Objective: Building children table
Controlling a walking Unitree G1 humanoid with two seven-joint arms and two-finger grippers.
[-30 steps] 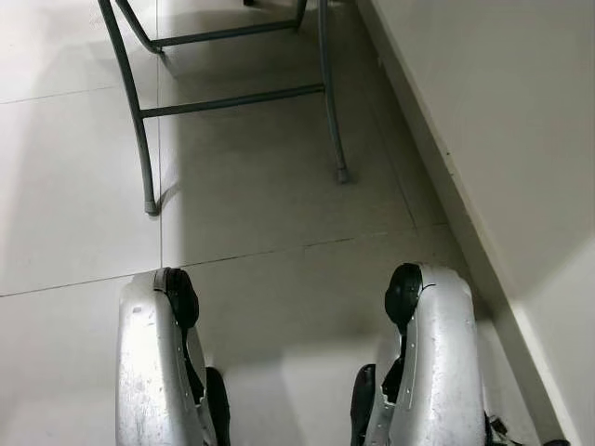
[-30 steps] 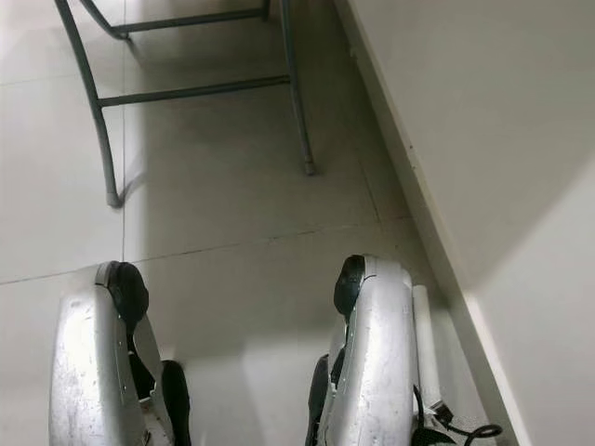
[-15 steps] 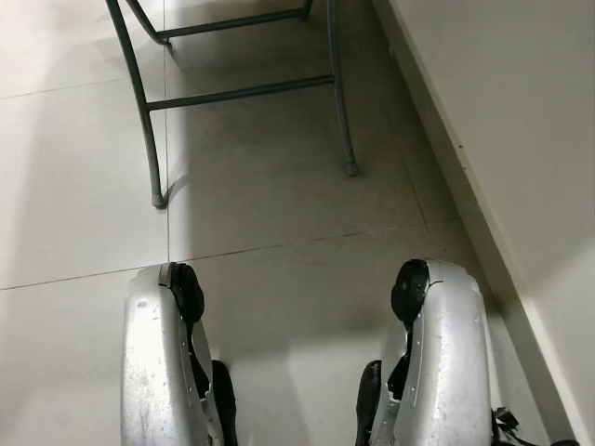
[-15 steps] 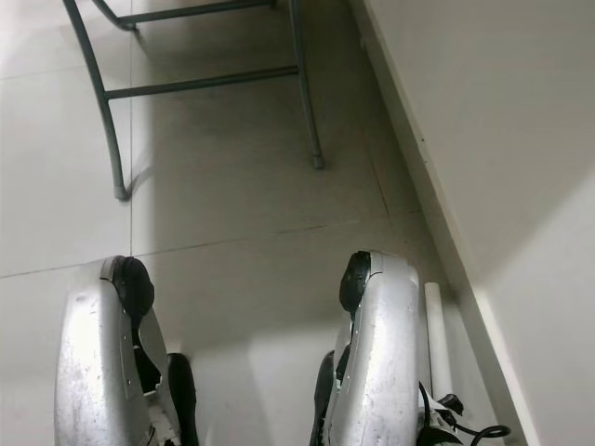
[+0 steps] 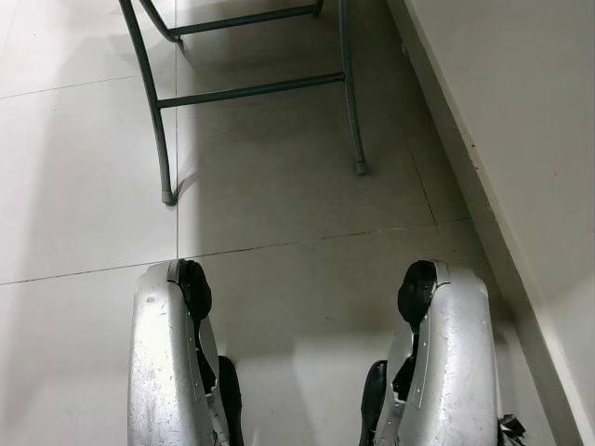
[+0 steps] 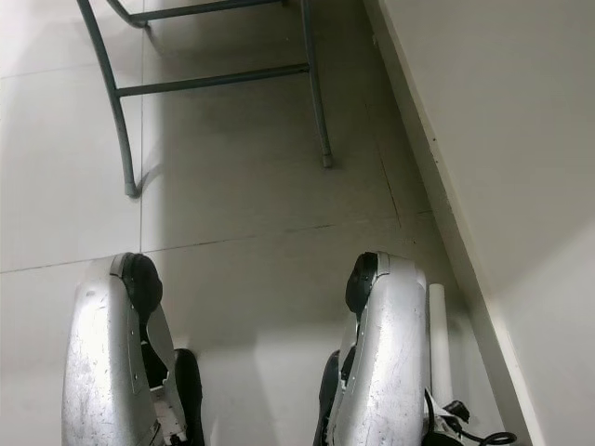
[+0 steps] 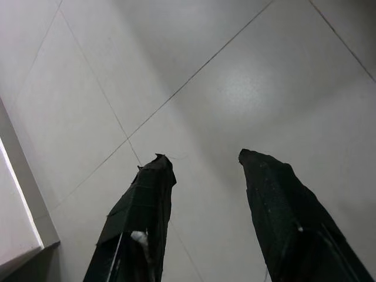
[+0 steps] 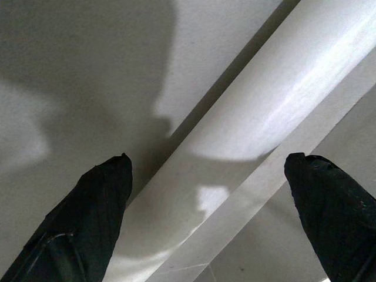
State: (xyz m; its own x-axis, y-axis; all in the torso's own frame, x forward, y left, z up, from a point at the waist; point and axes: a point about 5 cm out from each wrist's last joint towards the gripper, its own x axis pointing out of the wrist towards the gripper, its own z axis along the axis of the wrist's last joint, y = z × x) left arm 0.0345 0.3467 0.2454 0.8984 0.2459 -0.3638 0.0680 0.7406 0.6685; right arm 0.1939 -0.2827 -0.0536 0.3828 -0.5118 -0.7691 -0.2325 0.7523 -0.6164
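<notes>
A white tube [image 6: 437,342] lies on the tiled floor along the foot of the wall, just beside my right arm [image 6: 386,372]. In the right wrist view the white tube [image 8: 252,129] runs slantwise below my right gripper [image 8: 208,161], whose fingers stand wide apart and hold nothing. My left arm [image 5: 167,362] hangs at my side. My left gripper [image 7: 202,161] is open over bare tiles, with nothing between its fingers.
A grey metal frame [image 5: 251,91] with thin legs and crossbars stands on the floor ahead. A pale wall [image 5: 521,111] runs close along my right side. A black cable [image 6: 469,435] lies by the tube's near end. Open tiles [image 5: 74,186] spread to the left.
The whole picture has shifted a little to the right, so the camera has moved. Both arms hang as before and the tube lies where it was.
</notes>
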